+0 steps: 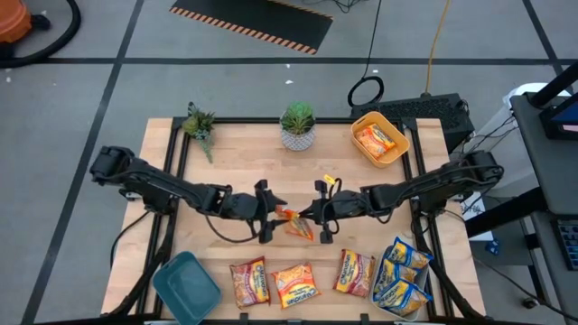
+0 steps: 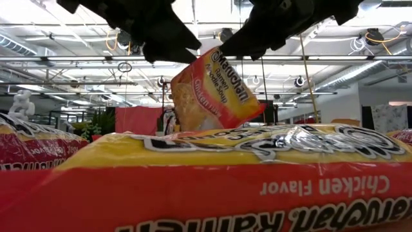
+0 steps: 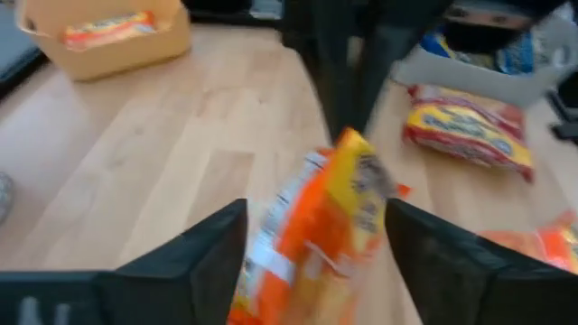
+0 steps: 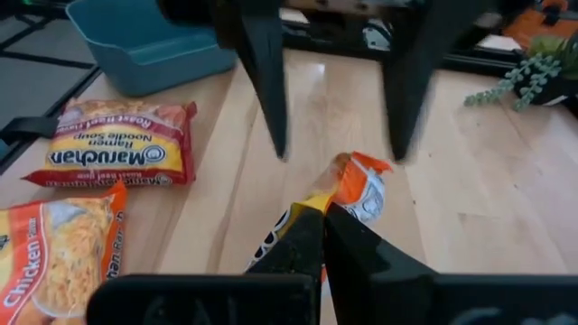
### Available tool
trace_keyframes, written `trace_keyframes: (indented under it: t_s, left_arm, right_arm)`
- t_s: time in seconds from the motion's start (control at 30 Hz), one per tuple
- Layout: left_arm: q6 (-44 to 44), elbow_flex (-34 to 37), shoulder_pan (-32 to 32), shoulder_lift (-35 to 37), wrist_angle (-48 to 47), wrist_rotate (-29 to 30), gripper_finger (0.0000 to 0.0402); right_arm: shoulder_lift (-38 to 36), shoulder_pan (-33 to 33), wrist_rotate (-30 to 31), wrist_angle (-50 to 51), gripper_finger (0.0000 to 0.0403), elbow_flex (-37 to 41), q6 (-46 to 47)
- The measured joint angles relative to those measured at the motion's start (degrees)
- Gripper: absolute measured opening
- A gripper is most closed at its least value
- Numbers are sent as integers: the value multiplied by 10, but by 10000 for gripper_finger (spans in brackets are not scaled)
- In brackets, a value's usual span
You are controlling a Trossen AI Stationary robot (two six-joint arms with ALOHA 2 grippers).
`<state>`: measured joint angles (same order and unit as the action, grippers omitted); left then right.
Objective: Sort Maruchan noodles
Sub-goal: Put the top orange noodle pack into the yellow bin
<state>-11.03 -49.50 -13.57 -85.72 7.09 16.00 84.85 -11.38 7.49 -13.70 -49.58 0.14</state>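
Orange and yellow plastic marks the chicken packet point(image 1: 295, 223) hanging in the air over the middle of the wooden table point(image 1: 237, 158), in front of the potted plant point(image 1: 297, 125). The right gripper point(image 1: 318, 219) has its jaws clamped together on one end of this packet, as its wrist view shows the two fingers point(image 4: 312, 244) pressed on the crinkled edge. The left gripper point(image 1: 266, 215) faces it from the other side with its jaws spread apart, one finger on each side of the packet without pinching it point(image 3: 312, 235). Behind and to the right of the held packet, the yellow bin point(image 1: 379, 140) holds one orange noodle packet point(image 1: 376, 140). In front of the held packet, near the table's front edge, three more packets lie flat in a row: a red one point(image 1: 250, 281), an orange one point(image 1: 296, 284) and another red one point(image 1: 354, 272). Right of that row a pale bin point(image 1: 408, 293) holds the blue-and-yellow packets point(image 1: 401, 271). Left of the row the teal bin point(image 1: 186, 284) sits at the front corner. A small sprig plant point(image 1: 200, 126) stands left of the potted plant.
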Motion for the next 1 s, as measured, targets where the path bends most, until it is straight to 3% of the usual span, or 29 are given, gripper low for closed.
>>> trace_keyframes:
  t_s: [0.17, 0.27, 0.8, 1.0]
  left_arm:
    - [13, 0, 14, -12, 16, 4, 330]
    - [23, 0, 15, -14, 11, -41, 338]
    - [48, 0, 51, -114, 50, -210, 339]
    - [53, 1, 61, -128, 65, -244, 297]
  right_arm:
    - [-9, 0, 0, 8, 0, 0, 1]
    - [-9, 0, -1, 13, 0, 0, 2]
    - [-9, -20, -31, 16, 0, 0, -54]
    - [-9, -20, -31, 22, 0, 0, -56]
